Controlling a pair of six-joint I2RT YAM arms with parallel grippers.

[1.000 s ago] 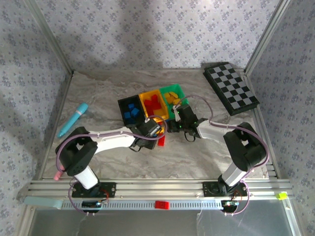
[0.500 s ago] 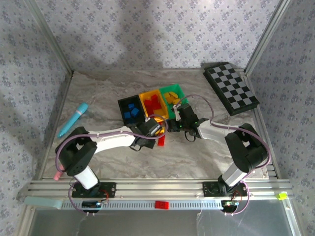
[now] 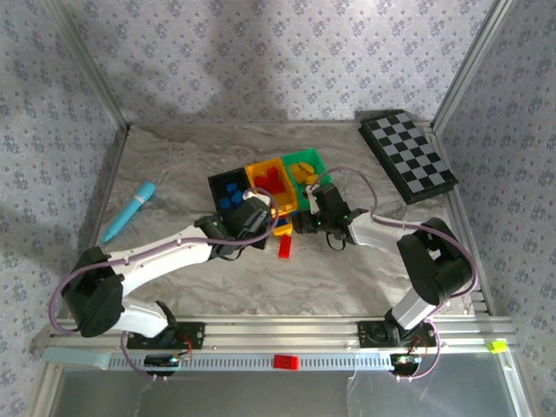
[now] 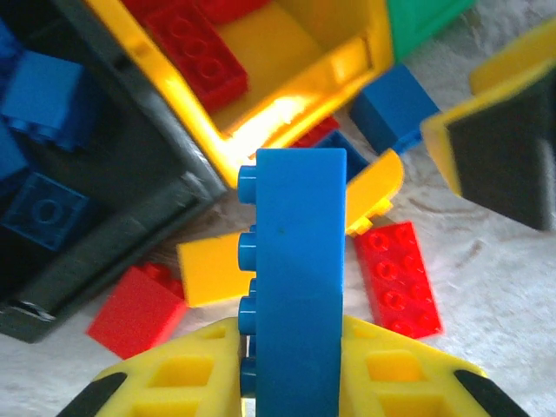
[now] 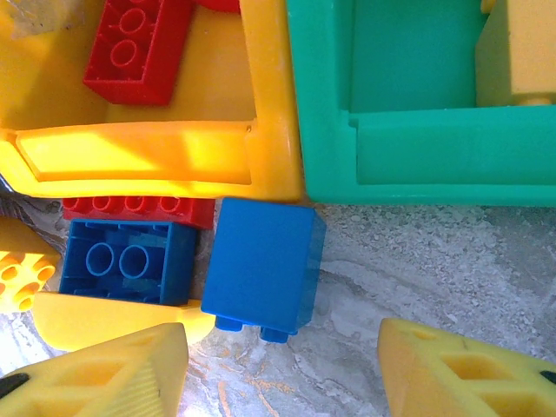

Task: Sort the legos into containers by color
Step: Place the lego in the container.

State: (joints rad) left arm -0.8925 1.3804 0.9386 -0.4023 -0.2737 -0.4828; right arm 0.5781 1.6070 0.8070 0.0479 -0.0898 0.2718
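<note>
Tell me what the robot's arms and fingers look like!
The left arm and the right arm are made of white tube-shaped links joined by chunky black joints. A thin purple cable loops along each one. The left gripper and the right gripper have bright yellow plastic fingers with cut-out holes and black tips.

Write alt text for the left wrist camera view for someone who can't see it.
The left tool is shut on a long blue brick. Beyond it are a yellow bin holding red bricks, a black bin holding blue bricks, and loose red, yellow and blue bricks on the table.
</note>
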